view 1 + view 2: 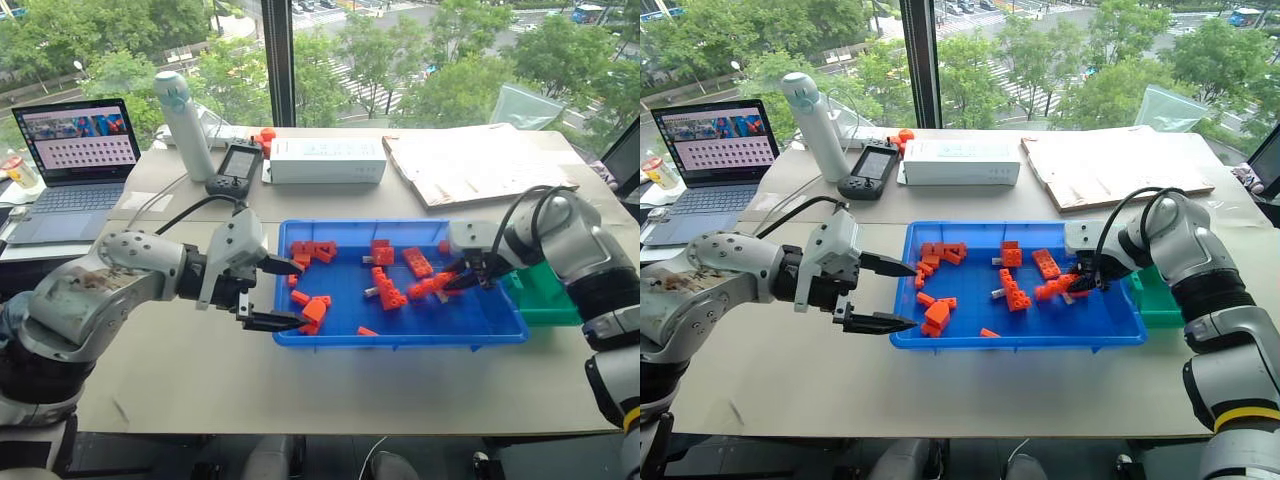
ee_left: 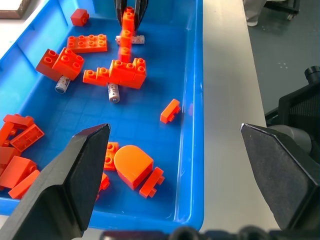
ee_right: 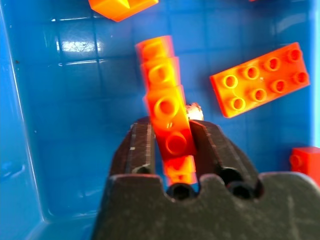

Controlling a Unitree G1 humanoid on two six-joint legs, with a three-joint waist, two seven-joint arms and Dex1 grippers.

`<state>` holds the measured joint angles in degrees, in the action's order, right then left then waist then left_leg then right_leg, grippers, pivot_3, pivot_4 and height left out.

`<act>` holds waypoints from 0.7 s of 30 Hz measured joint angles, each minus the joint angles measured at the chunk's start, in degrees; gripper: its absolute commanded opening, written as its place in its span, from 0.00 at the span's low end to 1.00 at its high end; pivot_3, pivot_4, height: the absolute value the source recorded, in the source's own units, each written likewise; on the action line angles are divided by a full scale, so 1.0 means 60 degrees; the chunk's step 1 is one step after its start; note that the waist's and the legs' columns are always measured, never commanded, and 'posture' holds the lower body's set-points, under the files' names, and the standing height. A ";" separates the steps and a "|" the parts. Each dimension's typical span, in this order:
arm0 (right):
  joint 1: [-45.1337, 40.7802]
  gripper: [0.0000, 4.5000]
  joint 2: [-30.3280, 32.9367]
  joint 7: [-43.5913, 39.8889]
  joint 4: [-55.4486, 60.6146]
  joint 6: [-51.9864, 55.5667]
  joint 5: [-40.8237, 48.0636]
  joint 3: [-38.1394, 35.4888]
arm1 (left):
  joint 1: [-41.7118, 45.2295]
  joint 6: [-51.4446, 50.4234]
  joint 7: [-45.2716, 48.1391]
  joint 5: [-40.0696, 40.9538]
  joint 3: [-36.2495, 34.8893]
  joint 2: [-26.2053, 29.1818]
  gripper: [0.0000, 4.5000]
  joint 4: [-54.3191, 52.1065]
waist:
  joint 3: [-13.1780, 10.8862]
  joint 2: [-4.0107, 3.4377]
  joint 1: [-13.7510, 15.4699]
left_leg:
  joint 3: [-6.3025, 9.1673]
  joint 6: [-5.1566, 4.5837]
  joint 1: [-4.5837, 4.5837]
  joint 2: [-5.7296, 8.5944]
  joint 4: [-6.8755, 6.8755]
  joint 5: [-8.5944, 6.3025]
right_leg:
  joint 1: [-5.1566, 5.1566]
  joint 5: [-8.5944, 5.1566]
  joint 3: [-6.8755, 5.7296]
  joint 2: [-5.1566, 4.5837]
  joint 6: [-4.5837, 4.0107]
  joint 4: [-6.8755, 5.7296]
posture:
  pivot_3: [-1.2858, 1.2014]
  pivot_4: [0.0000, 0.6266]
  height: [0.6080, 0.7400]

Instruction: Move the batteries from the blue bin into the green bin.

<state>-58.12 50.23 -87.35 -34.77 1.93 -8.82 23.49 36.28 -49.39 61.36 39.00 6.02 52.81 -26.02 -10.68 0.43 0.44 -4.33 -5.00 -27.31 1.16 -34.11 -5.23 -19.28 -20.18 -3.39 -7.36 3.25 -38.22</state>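
A: Three batteries counted in the blue bin, all lying flat on its floor among orange bricks. One sits under the cross-shaped brick cluster, one beside the double block, one at the far end next to the right claw.

B: And the right claw's state?

A: Narrow, pinched on a long orange brick, not on a battery. In the right wrist view a silvery battery end peeks out just behind that brick, touching it or nearly so. My read: the grip caught the wrong thing.

B: Left claw?

A: Wide, holding nothing, hovering over the near-left corner of the bin with one finger outside the rim.

B: Green bin?

A: On the worktop, just beside the blue bin's right end, partly hidden behind the right arm. Can't tell what's in it.

B: How to do this step properly?

A: I'd judge: let go of the brick, nudge it aside, then come down with the fingers straddling the battery across its short width. Round metal could roll or squirt out, so close squarely on its middle, lift straight, then carry it right over the green bin's wall.
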 measured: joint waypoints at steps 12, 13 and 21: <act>-0.1222 0.11 -0.0494 0.1475 -0.2394 -0.1325 -0.0774 -0.0240 | 0.0035 0.0231 0.0079 -0.0496 0.0371 -0.0251 1.00 0.0178 | 0.0001 0.0001 -0.0007 | -0.0001 -0.0003 0.0000 0.0000 -0.0016 -0.0003 | 0.0000 0.0000 0.0004 0.0000 0.0000 -0.0014 | 0.52 0.24 1.00; -0.1234 0.11 -0.0639 0.1673 -0.2631 -0.1424 -0.0884 -0.0235 | 0.0047 0.0233 0.0073 -0.0499 0.0372 -0.0276 1.00 0.0181 | 0.0001 0.0001 -0.0013 | -0.0002 -0.0003 0.0000 0.0001 -0.0015 -0.0002 | -0.0002 0.0000 0.0006 0.0000 0.0000 -0.0018 | 0.52 0.24 1.00; -0.1945 0.67 -0.1080 0.2777 -0.4166 -0.1842 -0.1406 -0.0265 | 0.0094 0.0199 -0.0115 -0.0517 0.0355 -0.0387 1.00 0.0169 | 0.0001 0.0001 -0.0034 | -0.0006 -0.0003 0.0000 0.0003 -0.0023 -0.0002 | -0.0007 0.0000 0.0017 0.0000 0.0000 -0.0036 | 0.52 0.24 1.00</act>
<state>-69.79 43.75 -70.69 -59.76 -9.12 -17.26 21.90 36.84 -48.19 60.67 35.90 8.14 50.49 -25.01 -10.68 0.44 0.24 -4.37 -5.02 -27.31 1.18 -34.25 -5.24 -19.32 -20.18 -3.29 -7.36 3.25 -38.43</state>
